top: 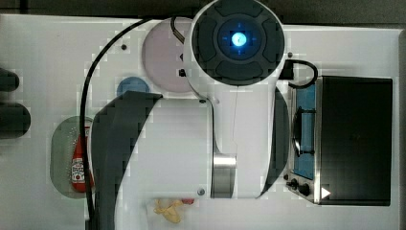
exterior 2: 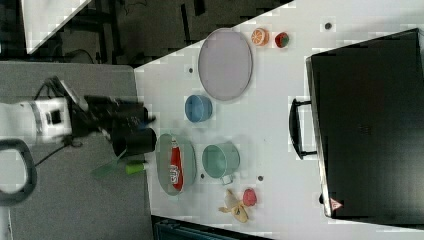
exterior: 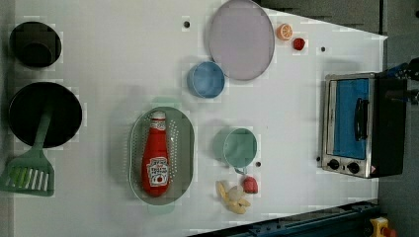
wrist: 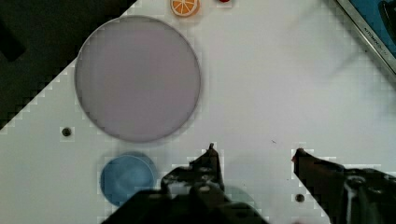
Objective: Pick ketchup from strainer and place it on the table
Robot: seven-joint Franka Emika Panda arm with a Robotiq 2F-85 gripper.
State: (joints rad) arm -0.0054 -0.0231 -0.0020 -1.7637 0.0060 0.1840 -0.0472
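Gripper (wrist: 254,150) parted wide and holding nothing, fingertips (wrist: 211,151) poised above bare white table (wrist: 280,84), touching no object. Ketchup (exterior: 156,154) well apart from the gripper, lying flat inside strainer (exterior: 185,148), white cap toward the left view's top, label face up.

Counted on the table: one ketchup, one strainer, one grey-pink plate (wrist: 137,77) just beyond the fingertips, one blue cup (wrist: 127,176) beside the gripper, one teal cup (exterior: 239,147), one orange slice (wrist: 185,6), two small red fruits (exterior: 299,44) (exterior: 250,184), one pale yellow cluster (exterior: 233,196), one toaster oven (exterior: 353,123), two black pots (exterior: 35,43) (exterior: 44,114), one green spatula (exterior: 28,173).

White tabletop dotted with a few small dark holes (wrist: 67,132). Dark floor beyond the table's edge; grey surface beside it in the right view.
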